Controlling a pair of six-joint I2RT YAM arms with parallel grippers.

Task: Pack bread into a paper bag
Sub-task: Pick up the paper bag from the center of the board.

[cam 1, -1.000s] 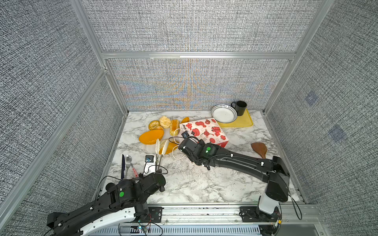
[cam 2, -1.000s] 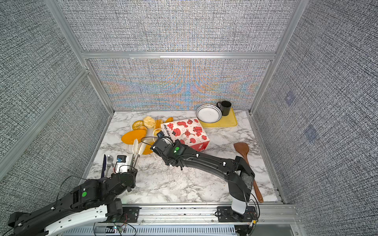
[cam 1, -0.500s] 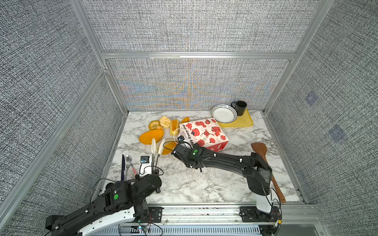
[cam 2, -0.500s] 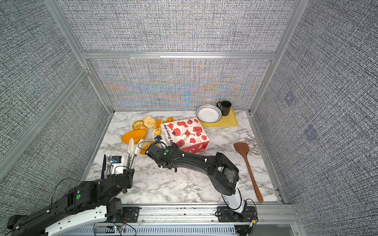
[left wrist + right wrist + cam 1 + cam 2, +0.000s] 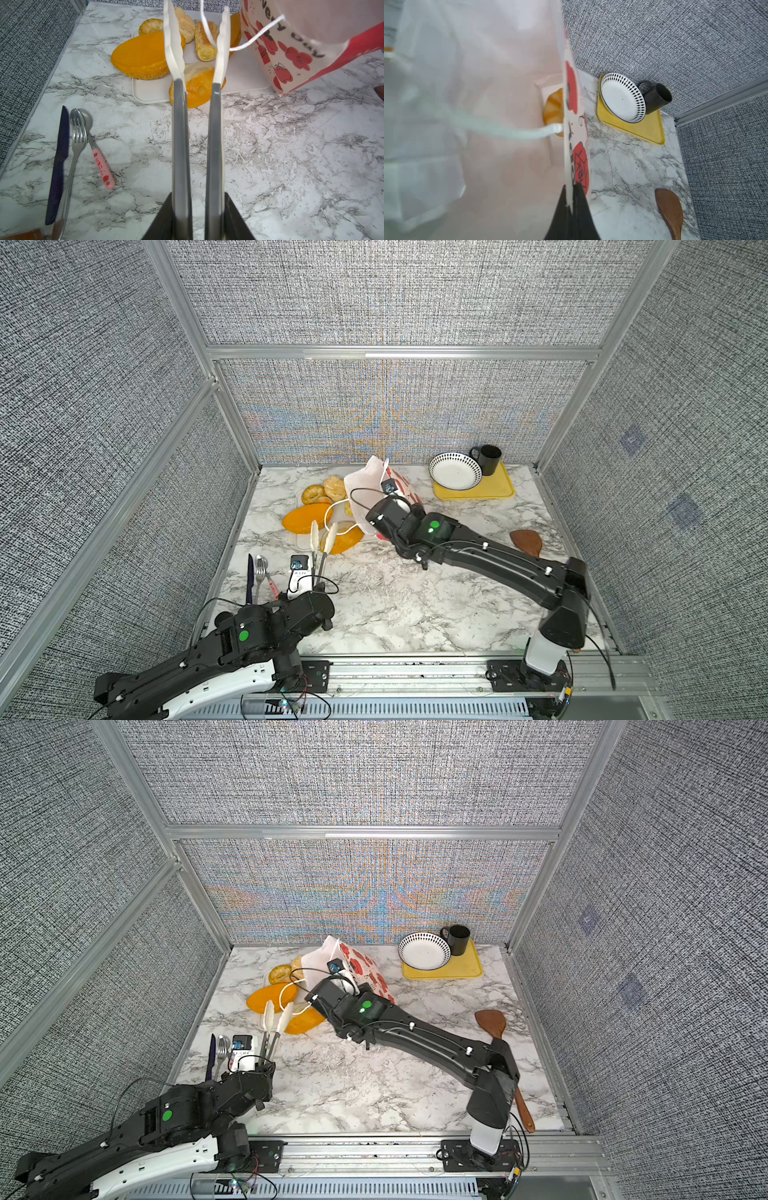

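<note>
Over the marble surface [image 5: 395, 593], the right jaws clench the rim of the tilted bag [image 5: 365, 485]; the left jaws grip tongs [image 5: 179, 145], tips near the bread [image 5: 143, 54]

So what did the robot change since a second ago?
The right gripper closed on the wall of the paper bag and tipped it up from lying on its side. The left gripper kept holding the tongs; bread, plate and mug stayed put.

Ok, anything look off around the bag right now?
The paper bag is tilted, not upright, its wall pinched in the right claw. One loaf hangs over the edge of the white tray.
</note>
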